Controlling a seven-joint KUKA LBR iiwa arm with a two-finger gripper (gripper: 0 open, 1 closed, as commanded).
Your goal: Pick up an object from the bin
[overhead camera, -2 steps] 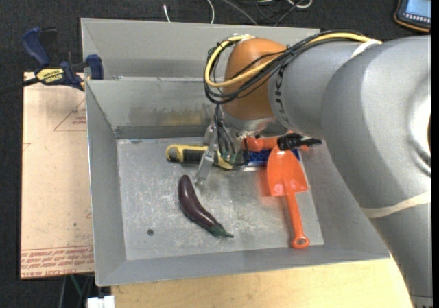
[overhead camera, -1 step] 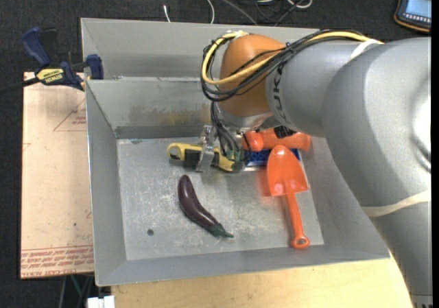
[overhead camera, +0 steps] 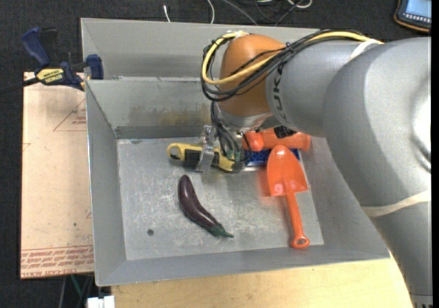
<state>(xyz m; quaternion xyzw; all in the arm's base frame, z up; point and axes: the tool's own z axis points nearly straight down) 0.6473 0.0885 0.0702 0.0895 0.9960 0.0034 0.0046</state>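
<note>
My gripper [overhead camera: 221, 145] is low in the bin's back middle, under the orange wrist cover. It is right over the right end of a yellow and black tool [overhead camera: 184, 154] that lies flat and points left. Whether it has hold of that tool I cannot tell. A dark purple toy eggplant [overhead camera: 195, 207] lies just in front of it on the bin floor, apart from the gripper. To the right lies an orange toy shovel [overhead camera: 287, 186], blade toward the gripper and handle toward the front.
Behind the shovel's blade sit another orange thing [overhead camera: 276, 140] and a blue thing [overhead camera: 258, 158], partly hidden by the arm. The arm covers the bin's right and back right. Bare floor shows at the left and front left.
</note>
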